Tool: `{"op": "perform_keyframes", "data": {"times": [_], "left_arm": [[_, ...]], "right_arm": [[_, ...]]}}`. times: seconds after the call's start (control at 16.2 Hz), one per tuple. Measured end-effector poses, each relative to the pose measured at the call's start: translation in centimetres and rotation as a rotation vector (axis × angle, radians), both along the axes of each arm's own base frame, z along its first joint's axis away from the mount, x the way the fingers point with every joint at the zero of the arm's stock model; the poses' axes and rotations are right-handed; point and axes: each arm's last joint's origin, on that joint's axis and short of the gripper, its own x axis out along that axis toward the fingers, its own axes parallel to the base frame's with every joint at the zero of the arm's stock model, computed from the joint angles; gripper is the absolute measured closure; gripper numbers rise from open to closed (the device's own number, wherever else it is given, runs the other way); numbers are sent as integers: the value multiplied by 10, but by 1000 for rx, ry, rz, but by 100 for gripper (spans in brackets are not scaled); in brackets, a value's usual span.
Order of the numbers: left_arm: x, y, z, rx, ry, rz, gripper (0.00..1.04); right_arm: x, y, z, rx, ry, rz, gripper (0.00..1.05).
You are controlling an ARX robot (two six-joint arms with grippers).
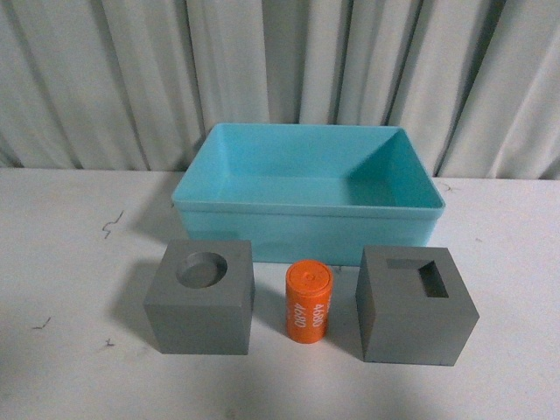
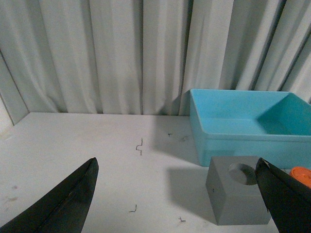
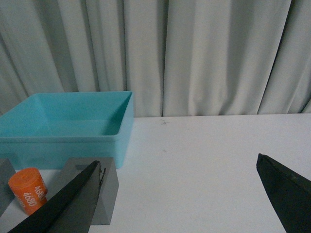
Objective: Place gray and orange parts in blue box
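In the front view the light blue box (image 1: 308, 208) stands empty at the back of the white table. In front of it, left to right, stand the gray cube with a round recess (image 1: 201, 297), the upright orange cylinder with white digits (image 1: 308, 303) and the gray cube with a square recess (image 1: 416, 304). Neither arm shows in the front view. My left gripper (image 2: 176, 167) is open and empty, high over the table left of the round-recess cube (image 2: 238, 191). My right gripper (image 3: 179, 164) is open and empty, right of the square-recess cube (image 3: 104, 194).
A pleated gray curtain (image 1: 280, 70) closes off the back of the table. Small dark scuff marks (image 1: 112, 224) dot the table surface at left. The blue box also shows in the left wrist view (image 2: 243, 141) and the right wrist view (image 3: 68, 145).
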Motion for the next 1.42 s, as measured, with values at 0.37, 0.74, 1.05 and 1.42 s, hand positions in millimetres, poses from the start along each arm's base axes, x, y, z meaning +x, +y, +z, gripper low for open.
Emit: {"op": "perform_keyframes", "data": {"times": [0.37,0.74,1.05,1.42], "left_arm": [[0,0,0,0,0,0,7],[0,0,0,0,0,0,7],[0,0,0,0,0,0,7],[0,0,0,0,0,0,7]], "right_arm": [[0,0,0,0,0,0,6],[0,0,0,0,0,0,6],[0,0,0,0,0,0,6],[0,0,0,0,0,0,6]]}}
